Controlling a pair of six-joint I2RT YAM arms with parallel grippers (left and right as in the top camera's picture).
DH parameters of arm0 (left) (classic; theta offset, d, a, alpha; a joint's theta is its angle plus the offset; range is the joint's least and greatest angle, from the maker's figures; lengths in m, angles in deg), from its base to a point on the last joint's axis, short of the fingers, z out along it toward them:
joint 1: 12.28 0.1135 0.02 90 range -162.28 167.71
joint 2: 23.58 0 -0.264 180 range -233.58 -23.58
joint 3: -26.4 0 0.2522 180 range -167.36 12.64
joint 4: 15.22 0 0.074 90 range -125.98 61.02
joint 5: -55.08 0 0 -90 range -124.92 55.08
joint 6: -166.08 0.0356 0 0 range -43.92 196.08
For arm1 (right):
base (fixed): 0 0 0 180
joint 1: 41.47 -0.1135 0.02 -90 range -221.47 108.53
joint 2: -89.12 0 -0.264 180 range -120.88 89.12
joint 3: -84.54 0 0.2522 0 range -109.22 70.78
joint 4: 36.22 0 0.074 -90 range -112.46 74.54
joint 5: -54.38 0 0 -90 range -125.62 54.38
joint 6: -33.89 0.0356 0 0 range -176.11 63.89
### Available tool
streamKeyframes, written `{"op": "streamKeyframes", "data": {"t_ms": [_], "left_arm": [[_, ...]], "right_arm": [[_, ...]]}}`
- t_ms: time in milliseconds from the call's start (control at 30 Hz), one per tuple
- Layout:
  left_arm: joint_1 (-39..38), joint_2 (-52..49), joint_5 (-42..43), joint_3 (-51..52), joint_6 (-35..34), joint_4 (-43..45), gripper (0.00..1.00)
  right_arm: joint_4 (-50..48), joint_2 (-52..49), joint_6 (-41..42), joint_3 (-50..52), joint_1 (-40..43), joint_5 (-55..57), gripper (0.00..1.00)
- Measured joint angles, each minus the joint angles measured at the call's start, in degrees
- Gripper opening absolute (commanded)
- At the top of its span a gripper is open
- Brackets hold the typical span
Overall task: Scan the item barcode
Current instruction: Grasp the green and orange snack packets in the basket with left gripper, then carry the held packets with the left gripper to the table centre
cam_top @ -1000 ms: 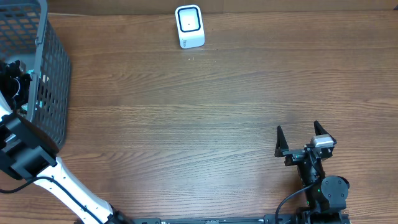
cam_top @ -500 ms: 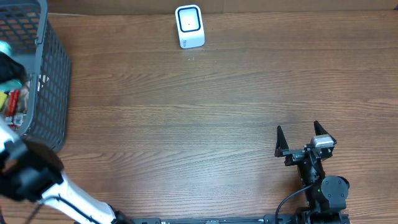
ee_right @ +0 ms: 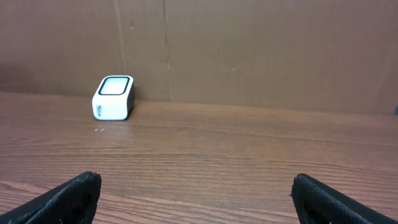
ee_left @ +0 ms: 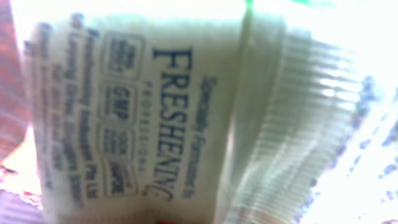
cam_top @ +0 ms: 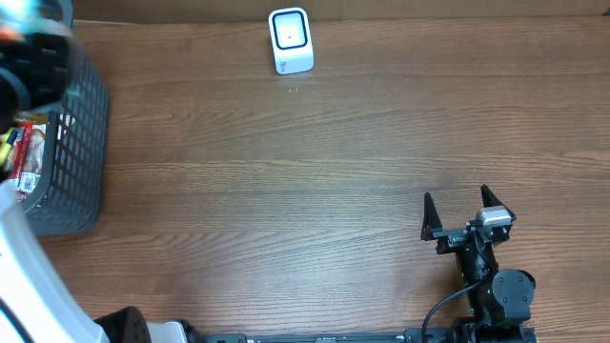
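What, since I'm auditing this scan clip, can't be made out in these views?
- Left end effector, overhead: motion-blurred over the basket; its grip is unclear.
- Packet, left wrist: fills the frame, small print blurred, edges cut off, no barcode showing.
- Basket contents, overhead: cut by the left edge, partly behind mesh.

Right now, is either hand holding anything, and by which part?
The right hand is open, empty. The left hand is blurred over the basket; a white packet fills its camera, most likely held between its fingers.
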Motion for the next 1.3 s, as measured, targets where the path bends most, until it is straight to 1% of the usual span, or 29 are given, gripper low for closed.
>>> {"op": "streamKeyframes", "data": {"t_ms": [67,133,167,267,300,433,533,733,867,1100,1300], "left_arm": [[-5.53,-0.15,0.13,0.02,-0.35,-3.13,0.37],[-13.84,-0.50,0.55,0.02,-0.66,-6.64,0.37],[-15.23,-0.63,0.63,0.02,-0.76,-7.43,0.37],[-25.53,-2.49,-0.20,0.00,-1.33,-11.23,0.37],[-27.17,-3.21,-0.52,0.00,-1.46,-11.78,0.37],[-37.97,-9.81,-3.85,0.00,-3.19,-14.21,0.39],[-43.58,-14.93,-5.79,0.02,-4.92,-14.32,0.40],[-51.89,-23.50,-7.69,0.02,-9.92,-13.00,0.41],[-57.13,-29.88,-7.89,0.02,-12.15,-10.16,0.40],[-65.68,-41.57,-8.13,0.02,-15.58,-4.31,0.41],[-69.68,-45.27,-9.77,0.02,-18.12,-0.76,0.41]], "right_arm": [[0.00,0.00,0.00,0.00,0.00,0.02,1.00],[-0.04,0.00,0.02,0.00,0.00,0.02,1.00],[0.02,0.00,0.02,0.00,0.00,0.02,1.00],[-0.02,0.00,0.00,0.00,0.00,0.02,1.00],[0.00,0.00,0.02,0.00,0.00,0.02,1.00],[0.02,0.00,0.04,0.00,0.00,0.02,1.00],[0.02,0.00,0.02,0.00,0.00,0.00,1.00],[0.02,0.00,0.02,0.00,0.00,0.02,1.00],[0.00,0.00,-0.02,0.00,0.00,0.02,1.00],[-0.02,0.00,0.02,0.00,0.00,0.02,1.00],[0.02,0.00,0.00,0.00,0.00,0.02,1.00]]}}
